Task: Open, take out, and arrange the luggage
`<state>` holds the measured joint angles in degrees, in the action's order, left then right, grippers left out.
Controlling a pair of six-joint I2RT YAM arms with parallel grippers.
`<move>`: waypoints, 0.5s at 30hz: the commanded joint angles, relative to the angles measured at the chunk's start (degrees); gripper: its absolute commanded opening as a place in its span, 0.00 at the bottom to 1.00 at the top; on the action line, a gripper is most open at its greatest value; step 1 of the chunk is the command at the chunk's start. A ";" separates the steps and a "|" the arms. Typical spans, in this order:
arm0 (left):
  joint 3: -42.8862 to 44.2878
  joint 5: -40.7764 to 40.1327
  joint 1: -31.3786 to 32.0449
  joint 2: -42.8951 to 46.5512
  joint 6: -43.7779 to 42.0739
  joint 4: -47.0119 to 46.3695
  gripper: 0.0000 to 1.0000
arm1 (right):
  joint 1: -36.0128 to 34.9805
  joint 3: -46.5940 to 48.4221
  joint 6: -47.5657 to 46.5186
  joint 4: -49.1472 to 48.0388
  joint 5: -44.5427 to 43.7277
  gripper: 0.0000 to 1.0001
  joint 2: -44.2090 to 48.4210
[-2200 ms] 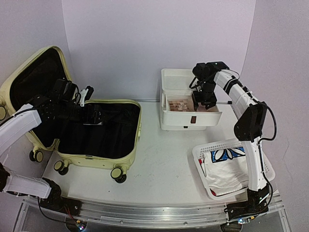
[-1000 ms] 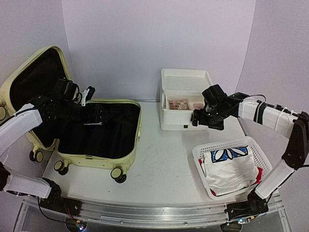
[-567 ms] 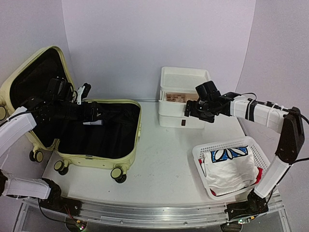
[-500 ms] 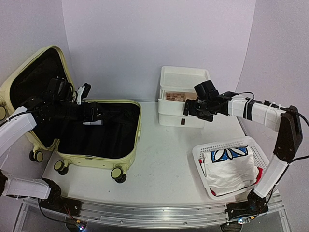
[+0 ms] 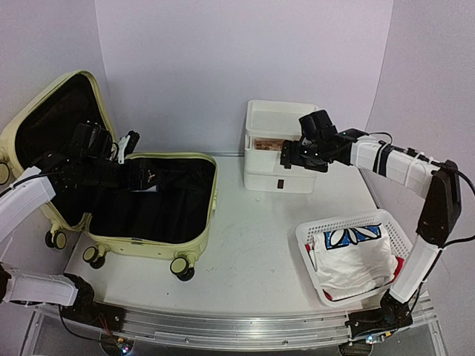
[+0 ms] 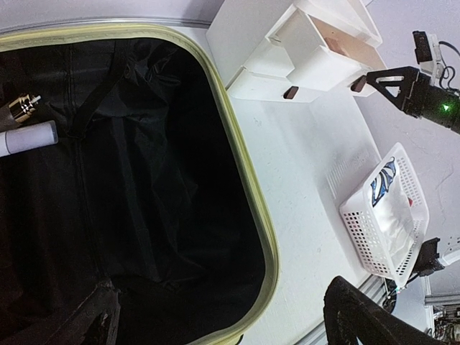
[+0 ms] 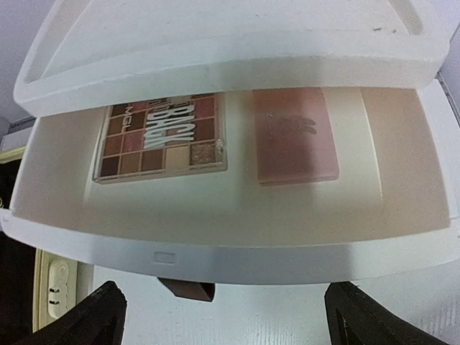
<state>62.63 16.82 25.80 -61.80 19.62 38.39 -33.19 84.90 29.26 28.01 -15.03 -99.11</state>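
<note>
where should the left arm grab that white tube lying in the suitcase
Across its round body, from straight above, jaws either side of its length. The white tube lies flat on the black lining of the luggage, so only its top and sides are reachable. A gold-capped bottle sits close beside it, so probably favour the tube's free end.

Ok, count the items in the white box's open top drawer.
2. In the right wrist view, a multi-shade palette lies left in the drawer, a plain pink case right of it; the back is hidden under the box top.
</note>
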 commanded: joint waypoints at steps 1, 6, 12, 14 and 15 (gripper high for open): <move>0.82 2.38 -0.31 -0.33 0.66 -3.09 1.00 | 0.76 5.19 -6.95 8.78 5.39 0.98 5.99; 2.89 7.52 -0.03 -5.94 3.29 -8.90 0.99 | 8.01 9.41 -9.05 12.01 6.67 0.98 6.54; 6.81 8.68 4.15 -13.10 6.55 -12.37 0.99 | 14.75 22.57 -9.08 13.46 6.79 0.98 -3.03; 6.46 8.62 5.09 -13.64 7.74 -13.65 0.99 | 16.39 28.03 -9.36 13.87 8.30 0.98 -7.46; 5.98 8.40 5.54 -13.76 8.17 -14.15 0.99 | 16.99 30.83 -9.58 14.06 9.52 0.98 -9.50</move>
<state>65.93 23.86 29.47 -75.64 24.75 29.85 -18.09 106.85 20.97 41.10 -8.67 -101.14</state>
